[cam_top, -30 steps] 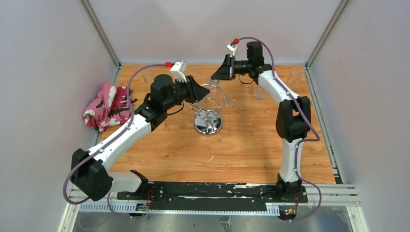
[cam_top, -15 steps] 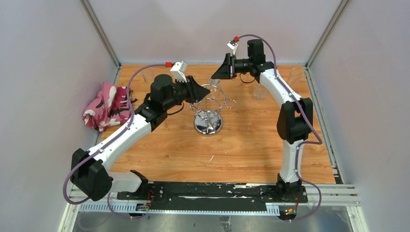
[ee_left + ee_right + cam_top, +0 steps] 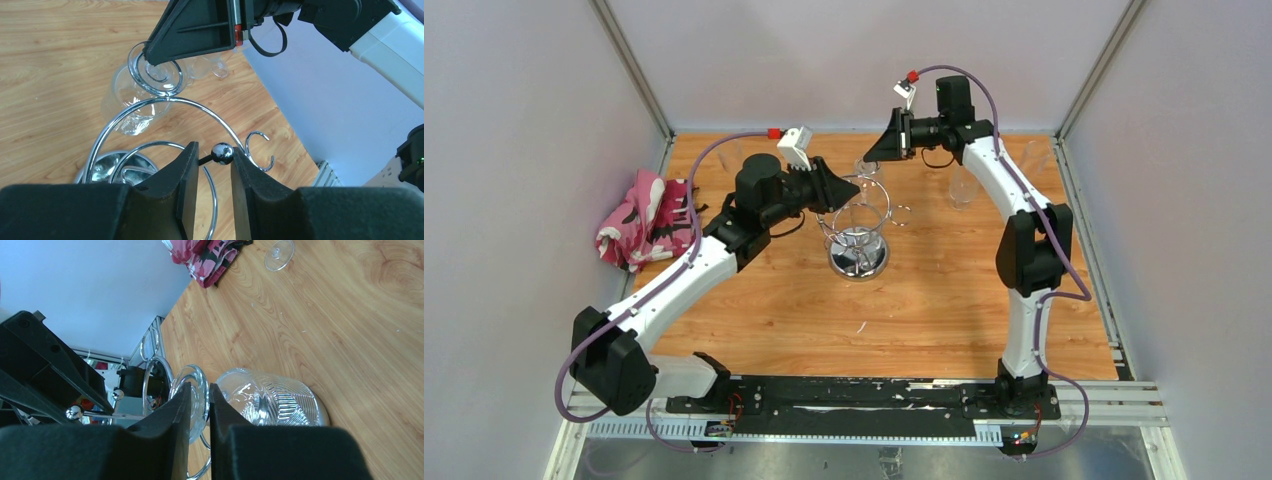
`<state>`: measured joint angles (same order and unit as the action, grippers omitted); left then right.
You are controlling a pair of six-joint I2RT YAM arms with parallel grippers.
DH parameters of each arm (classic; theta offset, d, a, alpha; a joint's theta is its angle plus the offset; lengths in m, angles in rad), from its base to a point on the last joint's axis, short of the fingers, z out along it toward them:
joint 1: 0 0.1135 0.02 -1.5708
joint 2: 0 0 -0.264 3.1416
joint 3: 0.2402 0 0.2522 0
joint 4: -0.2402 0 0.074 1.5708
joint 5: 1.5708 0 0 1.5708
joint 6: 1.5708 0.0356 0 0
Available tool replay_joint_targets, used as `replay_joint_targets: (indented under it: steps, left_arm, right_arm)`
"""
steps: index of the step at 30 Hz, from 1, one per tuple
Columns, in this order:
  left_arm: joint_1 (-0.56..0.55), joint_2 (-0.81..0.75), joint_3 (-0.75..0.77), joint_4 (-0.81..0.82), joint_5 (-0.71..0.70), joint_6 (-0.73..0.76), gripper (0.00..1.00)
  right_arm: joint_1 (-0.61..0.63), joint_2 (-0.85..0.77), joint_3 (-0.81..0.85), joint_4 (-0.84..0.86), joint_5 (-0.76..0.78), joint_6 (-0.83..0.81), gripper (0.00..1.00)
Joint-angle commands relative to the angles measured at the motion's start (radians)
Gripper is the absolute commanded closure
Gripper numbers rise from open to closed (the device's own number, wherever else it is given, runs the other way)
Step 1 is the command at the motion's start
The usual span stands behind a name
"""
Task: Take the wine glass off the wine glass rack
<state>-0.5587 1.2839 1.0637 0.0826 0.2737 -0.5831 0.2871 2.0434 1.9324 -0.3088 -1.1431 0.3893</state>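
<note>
**Right gripper [image 3: 200,388] pinches the wine glass [image 3: 270,400] by its foot [image 3: 192,371]**

Left gripper [image 3: 214,162], nearest the arm bases, has not altered. Its black fingers stand part-way apart and clamp the small chrome ball [image 3: 221,153] on the post of the wine glass rack [image 3: 857,258], steadying it. Right gripper, farther off, is what changed. A second ago its jaws stood wider at the rack's far edge; now they have narrowed to a thin slot with the round foot caught edgewise between them. By my reading the hold is not yet settled, and opening the jaws to grip again comes next. The glass still hangs on the rack's far side, bowl downward.

Underneath, the table [image 3: 924,300] is smooth orange wood-grain. The rack is mirror-bright wire: a domed base, a broad ring and open hooked outer loops, all hard and slick. The glass is clear, with a thick-rimmed disc foot and a ribbed, cut-pattern bowl, so it is likely slippery against the fingers' flat matte faces. Beyond it, another clear glass [image 3: 962,188] stands on the wood. A crumpled pink patterned cloth [image 3: 639,228] lies well off to the left.
</note>
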Motion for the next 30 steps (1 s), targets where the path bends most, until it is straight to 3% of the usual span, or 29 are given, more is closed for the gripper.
replay_joint_targets:
  steps: [1, 5, 7, 14, 22, 25, 30]
  left_arm:
    - [-0.009, 0.026, -0.01, 0.007, 0.024, -0.044, 1.0]
    - [-0.009, 0.038, -0.011, 0.018, 0.04, -0.051, 1.0]
    - [-0.008, 0.048, -0.009, 0.026, 0.055, -0.059, 1.0]
    - [-0.009, 0.082, -0.009, 0.046, 0.077, -0.074, 1.0]
    - [-0.009, 0.126, 0.005, 0.068, 0.102, -0.092, 1.0]
    - [-0.009, 0.14, 0.011, 0.076, 0.111, -0.098, 1.0]
    - [-0.008, 0.157, 0.016, 0.085, 0.121, -0.104, 1.0]
  right_arm:
    - [0.012, -0.007, 0.095, -0.005, -0.098, -0.022, 0.89]
    - [0.01, 0.023, 0.137, -0.014, -0.112, -0.02, 0.99]
    - [0.009, 0.036, 0.161, -0.029, -0.118, -0.035, 0.99]
    - [-0.018, 0.072, 0.196, -0.088, -0.163, -0.101, 0.8]
    - [-0.032, 0.101, 0.241, -0.121, -0.175, -0.133, 0.67]
    - [-0.032, 0.11, 0.259, -0.138, -0.168, -0.145, 0.66]
    - [-0.034, 0.125, 0.297, -0.208, -0.13, -0.2, 0.74]
